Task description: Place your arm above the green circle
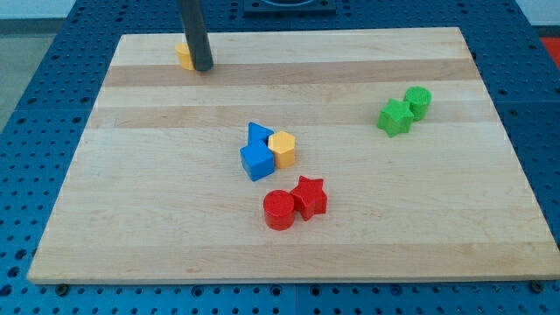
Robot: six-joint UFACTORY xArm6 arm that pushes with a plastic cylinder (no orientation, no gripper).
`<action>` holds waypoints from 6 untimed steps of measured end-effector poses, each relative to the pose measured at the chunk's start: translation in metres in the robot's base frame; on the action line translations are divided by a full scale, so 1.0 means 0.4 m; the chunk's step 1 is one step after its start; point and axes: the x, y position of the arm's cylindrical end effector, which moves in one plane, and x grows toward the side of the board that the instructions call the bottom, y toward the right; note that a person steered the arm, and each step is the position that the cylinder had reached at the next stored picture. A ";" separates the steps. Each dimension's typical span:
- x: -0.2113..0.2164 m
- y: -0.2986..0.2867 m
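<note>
The green circle (418, 101) sits at the view's right, touching a green star (395, 117) on its lower left. My tip (202, 66) is at the view's top left, far from the green circle, right next to a yellow block (184, 56) that the rod partly hides.
Near the middle lie a blue triangle (257, 134), a blue cube (257, 162) and a yellow hexagon (282, 149), bunched together. Below them a red circle (280, 210) touches a red star (309, 196). The wooden board (131, 219) ends in blue perforated table on all sides.
</note>
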 end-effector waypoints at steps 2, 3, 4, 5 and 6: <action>-0.021 -0.058; -0.053 -0.093; -0.057 -0.104; 0.000 -0.004; 0.027 0.190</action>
